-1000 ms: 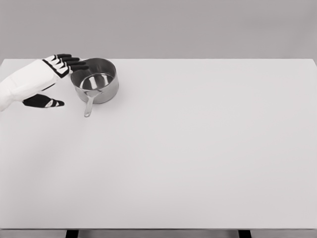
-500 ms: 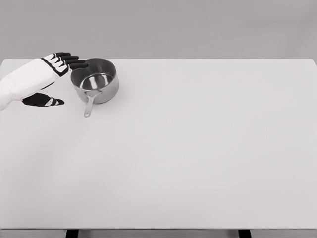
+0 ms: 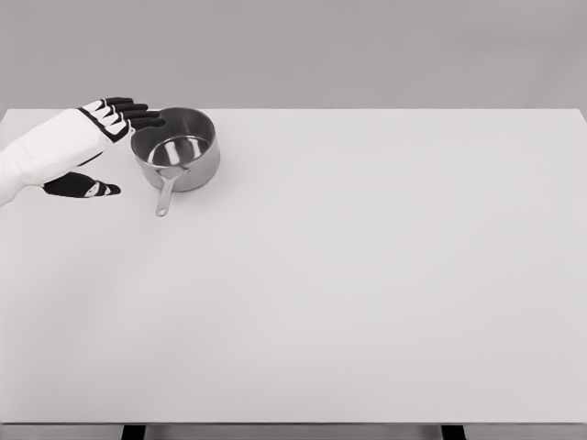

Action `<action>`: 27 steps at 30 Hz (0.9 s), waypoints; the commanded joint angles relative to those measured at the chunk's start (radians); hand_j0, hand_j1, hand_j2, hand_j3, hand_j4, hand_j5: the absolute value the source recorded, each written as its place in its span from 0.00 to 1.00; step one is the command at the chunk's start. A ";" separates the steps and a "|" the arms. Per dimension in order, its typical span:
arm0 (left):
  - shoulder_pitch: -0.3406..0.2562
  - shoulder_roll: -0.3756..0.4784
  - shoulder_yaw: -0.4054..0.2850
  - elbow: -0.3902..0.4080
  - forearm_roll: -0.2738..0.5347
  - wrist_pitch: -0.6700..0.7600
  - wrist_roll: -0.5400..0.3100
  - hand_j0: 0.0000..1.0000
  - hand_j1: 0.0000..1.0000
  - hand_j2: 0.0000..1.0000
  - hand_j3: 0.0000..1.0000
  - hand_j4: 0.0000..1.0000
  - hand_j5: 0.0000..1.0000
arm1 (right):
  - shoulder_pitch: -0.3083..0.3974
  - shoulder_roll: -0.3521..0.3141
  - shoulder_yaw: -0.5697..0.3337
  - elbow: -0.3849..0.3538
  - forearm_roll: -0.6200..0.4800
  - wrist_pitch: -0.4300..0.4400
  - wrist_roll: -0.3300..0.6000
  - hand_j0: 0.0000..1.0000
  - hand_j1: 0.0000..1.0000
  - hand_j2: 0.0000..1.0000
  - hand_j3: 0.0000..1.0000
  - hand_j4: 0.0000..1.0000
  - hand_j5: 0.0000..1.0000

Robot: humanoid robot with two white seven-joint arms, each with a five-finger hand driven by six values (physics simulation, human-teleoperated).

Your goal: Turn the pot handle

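The pot (image 3: 176, 147) stands on the table (image 3: 367, 275) in its far left part, close to the back edge, with its handle (image 3: 165, 193) pointing toward the near edge. The left hand (image 3: 87, 151) is just left of the pot, its fingers (image 3: 138, 115) reaching to the pot's far left rim and its thumb (image 3: 83, 188) lying nearer the viewer, left of the handle and apart from it. The table extends right and forward of the pot.
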 commanded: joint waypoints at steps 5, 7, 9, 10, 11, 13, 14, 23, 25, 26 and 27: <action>0.000 -0.004 -0.001 -0.002 0.007 0.002 0.001 1.00 1.00 1.00 1.00 1.00 1.00 | 0.000 0.000 0.000 0.000 -0.003 0.000 0.000 1.00 1.00 1.00 1.00 1.00 1.00; 0.000 -0.002 -0.001 -0.002 0.007 0.002 0.001 1.00 1.00 1.00 1.00 1.00 1.00 | 0.000 0.000 0.000 0.000 -0.001 0.000 0.000 1.00 1.00 1.00 1.00 1.00 1.00; 0.000 -0.004 -0.003 -0.002 0.007 0.002 0.001 1.00 1.00 1.00 1.00 1.00 1.00 | 0.000 0.000 0.000 0.000 -0.001 0.000 0.000 1.00 1.00 1.00 1.00 1.00 1.00; 0.000 -0.004 -0.003 -0.002 0.007 0.002 0.001 1.00 1.00 1.00 1.00 1.00 1.00 | 0.000 0.000 0.000 0.000 -0.001 0.000 0.000 1.00 1.00 1.00 1.00 1.00 1.00; 0.000 -0.004 -0.003 -0.002 0.007 0.002 0.001 1.00 1.00 1.00 1.00 1.00 1.00 | 0.000 0.000 0.000 0.000 -0.001 0.000 0.000 1.00 1.00 1.00 1.00 1.00 1.00; -0.002 -0.039 -0.007 -0.002 0.001 0.002 0.001 1.00 1.00 1.00 1.00 1.00 1.00 | 0.000 0.000 0.000 0.000 -0.001 0.000 0.000 1.00 1.00 1.00 1.00 1.00 1.00; -0.005 -0.076 -0.013 -0.003 -0.004 0.002 -0.002 1.00 1.00 1.00 1.00 1.00 1.00 | 0.000 0.000 0.000 0.000 -0.001 0.000 0.000 1.00 1.00 1.00 1.00 1.00 1.00; -0.060 -0.301 -0.081 0.000 -0.249 0.002 -0.004 1.00 1.00 1.00 1.00 1.00 1.00 | 0.000 0.000 0.000 0.000 -0.001 0.000 0.000 1.00 1.00 1.00 1.00 1.00 1.00; -0.060 -0.351 -0.079 0.006 -0.283 0.002 -0.006 1.00 1.00 1.00 1.00 1.00 1.00 | 0.000 0.000 0.000 0.000 -0.001 0.000 0.000 1.00 1.00 1.00 1.00 1.00 1.00; -0.061 -0.377 -0.079 0.006 -0.318 0.002 -0.006 1.00 1.00 1.00 1.00 1.00 1.00 | 0.000 0.000 0.000 0.000 -0.001 0.000 0.000 1.00 1.00 1.00 1.00 1.00 1.00; -0.060 -0.394 -0.079 0.006 -0.349 0.002 -0.004 1.00 1.00 1.00 1.00 1.00 1.00 | 0.000 0.000 0.000 0.000 -0.001 0.000 0.000 1.00 1.00 1.00 1.00 1.00 1.00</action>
